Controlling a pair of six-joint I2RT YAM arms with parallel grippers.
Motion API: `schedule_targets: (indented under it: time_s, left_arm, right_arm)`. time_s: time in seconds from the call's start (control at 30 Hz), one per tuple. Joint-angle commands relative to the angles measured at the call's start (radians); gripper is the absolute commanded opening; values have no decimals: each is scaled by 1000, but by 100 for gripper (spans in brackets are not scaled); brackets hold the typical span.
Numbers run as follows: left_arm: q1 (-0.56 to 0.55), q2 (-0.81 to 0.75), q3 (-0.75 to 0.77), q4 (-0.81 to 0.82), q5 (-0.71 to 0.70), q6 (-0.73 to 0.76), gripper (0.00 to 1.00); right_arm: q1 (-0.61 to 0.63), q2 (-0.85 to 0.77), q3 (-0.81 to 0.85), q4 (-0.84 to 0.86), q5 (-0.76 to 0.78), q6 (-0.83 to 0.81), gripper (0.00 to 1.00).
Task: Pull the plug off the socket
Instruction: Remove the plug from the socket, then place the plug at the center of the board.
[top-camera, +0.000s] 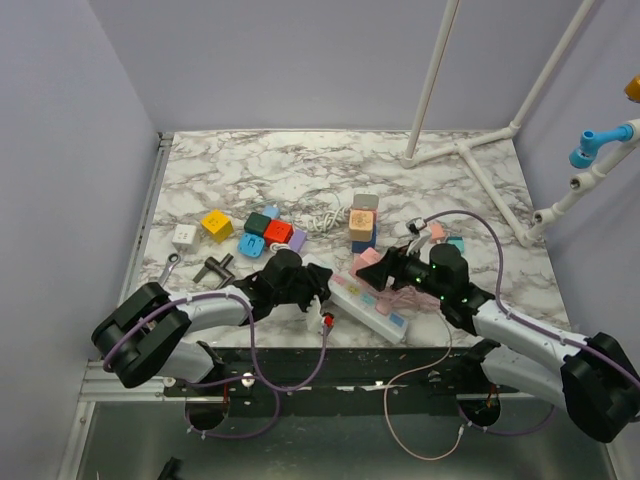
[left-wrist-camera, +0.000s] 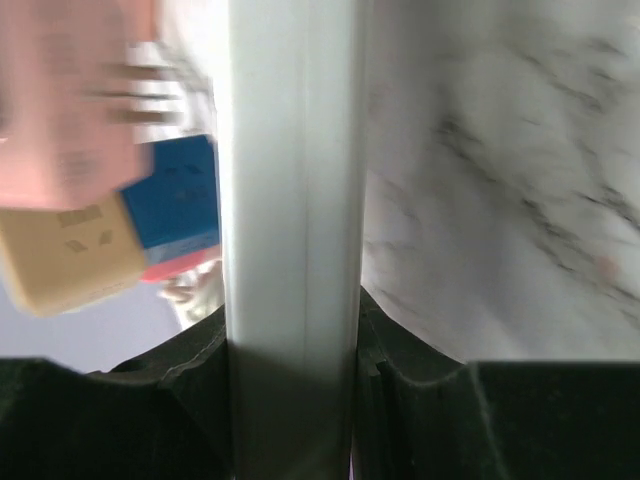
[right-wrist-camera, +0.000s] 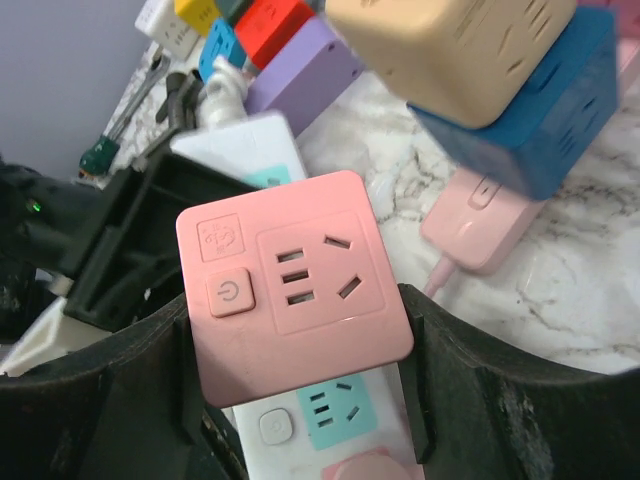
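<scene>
A white power strip, the socket (top-camera: 372, 306), lies at an angle near the table's front edge. My left gripper (top-camera: 322, 284) is shut on its left end; in the left wrist view the strip (left-wrist-camera: 295, 200) fills the gap between both jaws (left-wrist-camera: 295, 400). A pink cube plug (right-wrist-camera: 290, 290) sits over the strip (right-wrist-camera: 320, 430), and my right gripper (right-wrist-camera: 300, 370) is shut on its two sides. In the left wrist view the pink plug (left-wrist-camera: 70, 100) shows blurred metal prongs (left-wrist-camera: 145, 95) between it and the strip. From above, the plug (top-camera: 368, 258) lies at the right gripper (top-camera: 385, 268).
A beige cube (top-camera: 362, 222) is stacked on a blue one (top-camera: 363, 241) just behind the strip. A flat pink adaptor (right-wrist-camera: 480, 215) with its cord lies beside them. Coloured cubes (top-camera: 270, 232), a white cube (top-camera: 184, 235) and tools (top-camera: 215, 268) lie at the left. White pipes (top-camera: 470, 150) stand back right.
</scene>
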Motion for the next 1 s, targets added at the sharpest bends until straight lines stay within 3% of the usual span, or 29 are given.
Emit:
schedule_targets:
  time_s: [0.0, 0.27, 0.47, 0.57, 0.7, 0.97]
  left_arm:
    - [9, -31, -33, -159, 11, 119, 0]
    - [9, -20, -18, -165, -20, 101, 0]
    - [8, -7, -16, -129, -51, 70, 0]
    - [10, -9, -11, -114, -66, 48, 0]
    - [10, -20, -12, -94, -74, 25, 0]
    - [9, -32, -5, -97, -90, -3, 0]
  right_arm:
    - [-8, -42, 55, 49, 49, -5, 1]
    - [-9, -95, 67, -21, 135, -29, 1]
    - [-79, -136, 146, -198, 430, 31, 1]
    - [-176, -84, 229, -331, 538, 92, 1]
    - [-321, 80, 326, -489, 543, 164, 1]
    - [-334, 243, 417, -555, 706, 190, 1]
